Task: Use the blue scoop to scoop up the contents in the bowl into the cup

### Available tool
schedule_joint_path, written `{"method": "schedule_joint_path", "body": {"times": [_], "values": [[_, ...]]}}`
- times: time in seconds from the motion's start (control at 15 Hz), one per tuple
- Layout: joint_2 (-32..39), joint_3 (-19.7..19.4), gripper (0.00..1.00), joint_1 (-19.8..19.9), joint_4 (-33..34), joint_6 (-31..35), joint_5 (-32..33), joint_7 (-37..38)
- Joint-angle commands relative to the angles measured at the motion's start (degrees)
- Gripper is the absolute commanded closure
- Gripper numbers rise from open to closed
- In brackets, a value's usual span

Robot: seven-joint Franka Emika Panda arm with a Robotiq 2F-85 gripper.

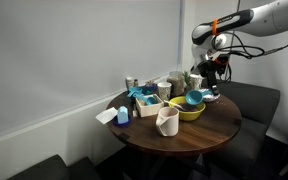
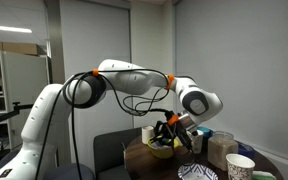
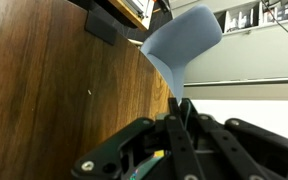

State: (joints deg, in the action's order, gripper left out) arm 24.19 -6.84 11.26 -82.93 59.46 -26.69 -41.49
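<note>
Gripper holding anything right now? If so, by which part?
Yes. In the wrist view the gripper is shut on the blue scoop, pinching its handle; the scoop's head is mostly hidden behind the gripper.

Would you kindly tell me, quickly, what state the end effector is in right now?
End effector: closed, holding the blue scoop by its handle.

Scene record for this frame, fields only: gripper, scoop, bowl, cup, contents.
gripper: shut on the handle of the blue scoop, wrist view
blue scoop: held at the bowl; loaded or not unclear
bowl: yellow, on the round wooden table
cup: off-white, upright, beside the bowl
contents: too small to tell
</note>
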Motion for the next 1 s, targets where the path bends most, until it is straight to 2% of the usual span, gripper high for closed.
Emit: {"method": "schedule_joint_path", "body": {"times": [0.0, 0.13, 0.2, 0.27, 0.4, 0.67, 0.93], "values": [[3.46, 1.37, 0.98, 1.92, 5.25, -2.61, 1.22, 3.28], [4.43, 1.54, 0.98, 2.41, 6.20, -2.27, 1.47, 4.10], [4.93, 1.61, 0.92, 2.59, 6.61, -2.00, 1.27, 4.79], [5.00, 1.62, 0.67, 2.63, 6.58, -1.58, 1.27, 5.69], [5.48, 1.73, 0.61, 2.84, 7.12, -1.36, 1.17, 7.30], [3.91, 1.62, 0.33, 3.18, 6.30, 0.77, 0.20, 10.83], [-4.84, 0.31, 0.04, 1.86, -2.01, 10.58, 1.38, 18.22]]}}
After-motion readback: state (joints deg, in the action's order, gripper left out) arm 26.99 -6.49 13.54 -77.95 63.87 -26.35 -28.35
